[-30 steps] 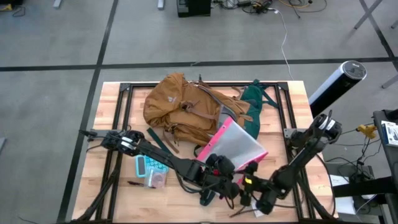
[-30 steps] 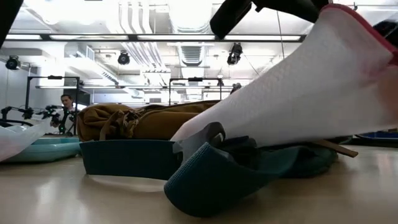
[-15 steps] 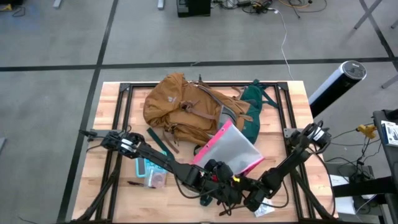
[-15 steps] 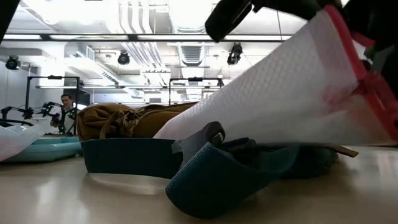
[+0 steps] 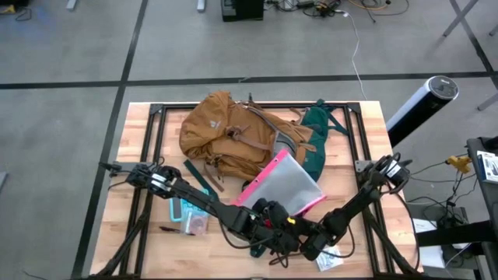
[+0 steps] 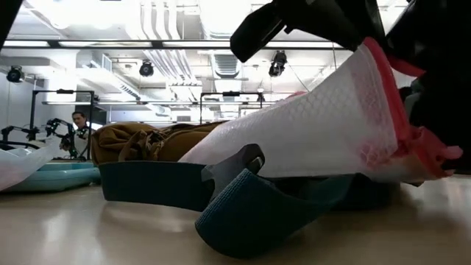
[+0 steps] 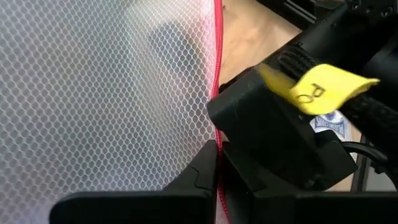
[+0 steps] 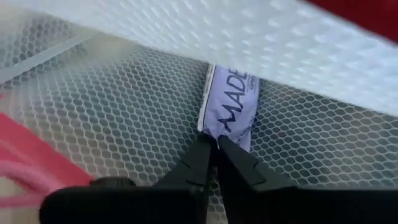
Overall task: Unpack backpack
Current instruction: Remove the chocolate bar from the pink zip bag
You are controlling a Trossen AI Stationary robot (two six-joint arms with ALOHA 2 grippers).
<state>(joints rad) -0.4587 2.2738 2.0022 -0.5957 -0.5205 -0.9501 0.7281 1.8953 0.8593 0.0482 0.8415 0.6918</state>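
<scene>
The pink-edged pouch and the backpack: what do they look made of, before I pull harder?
Pouch: looks like translucent plastic film reinforced with honeycomb mesh, slightly glossy, with a pink fabric-like border; only the left gripper is shut on it. Backpack: matte mustard-tan woven cloth, probably canvas, which creases and slumps softly; dark green back panel.

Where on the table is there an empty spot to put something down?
Bare wood shows at the table's far left corner beside the backpack, and on the right side beyond the green back panel. The near middle is crowded: the left gripper holds the pink-edged pouch there, with a teal item nearby.
</scene>
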